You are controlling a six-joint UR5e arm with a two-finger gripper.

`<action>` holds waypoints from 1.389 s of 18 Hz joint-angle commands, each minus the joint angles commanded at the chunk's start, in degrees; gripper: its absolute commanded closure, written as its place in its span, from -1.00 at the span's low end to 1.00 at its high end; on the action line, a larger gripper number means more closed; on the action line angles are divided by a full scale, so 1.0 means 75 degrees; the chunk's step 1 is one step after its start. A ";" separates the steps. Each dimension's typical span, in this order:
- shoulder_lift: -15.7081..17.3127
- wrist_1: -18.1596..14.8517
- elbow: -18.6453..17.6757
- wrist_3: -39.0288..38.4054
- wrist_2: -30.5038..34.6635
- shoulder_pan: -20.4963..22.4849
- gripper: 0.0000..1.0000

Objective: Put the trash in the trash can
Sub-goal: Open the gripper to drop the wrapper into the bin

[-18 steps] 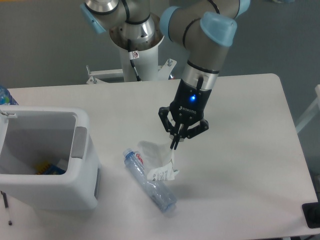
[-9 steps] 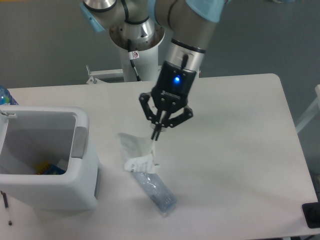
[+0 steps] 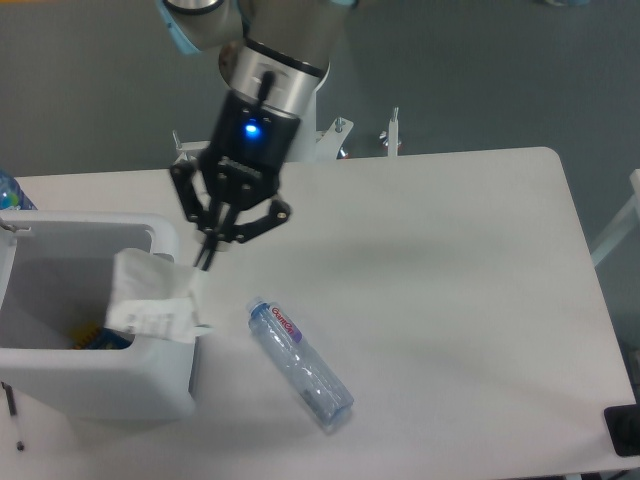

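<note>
1. The trash can point(image 3: 60, 385) sits at the lower left of the frame, on the left end of the worktop point(image 3: 450, 300).
2. The wrapper point(image 3: 150, 305) hangs over the can's right rim, partly above the opening, dangling from the pincer point(image 3: 203, 266) just above and to its right.
3. The bottle point(image 3: 300, 365) lies flat on the worktop right of the can, near bottom centre, angled with its cap toward the upper left.
4. Something small lies inside the can at the bottom.
5. The arm's base stands behind the worktop, top centre.
</note>
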 joint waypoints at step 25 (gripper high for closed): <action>-0.0234 -0.0012 -0.0036 -0.0117 0.0047 -0.0353 -0.68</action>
